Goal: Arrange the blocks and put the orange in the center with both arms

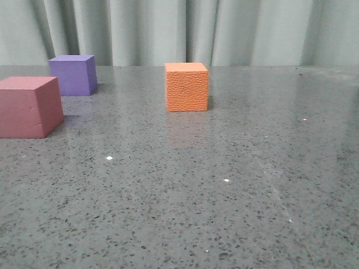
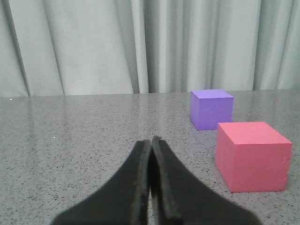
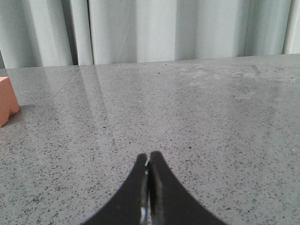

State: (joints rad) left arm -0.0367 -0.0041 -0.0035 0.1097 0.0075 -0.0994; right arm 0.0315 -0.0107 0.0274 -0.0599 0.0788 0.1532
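With fingertips pressed together, each pincer [image 2: 151, 140] [image 3: 149, 154] idles.

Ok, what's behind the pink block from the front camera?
The purple block sits behind the pink block, slightly to its right and apart from it, then bare table and the curtain. The pink block hides the table directly behind it.

The pinkish-red matte foam cube [image 1: 29, 107] is cut off by the front view's left edge, so its left end goes unseen. In the right wrist view only a corner of the bright orange pebbled cube [image 3: 7, 100] shows. Neither arm appears in the front view.
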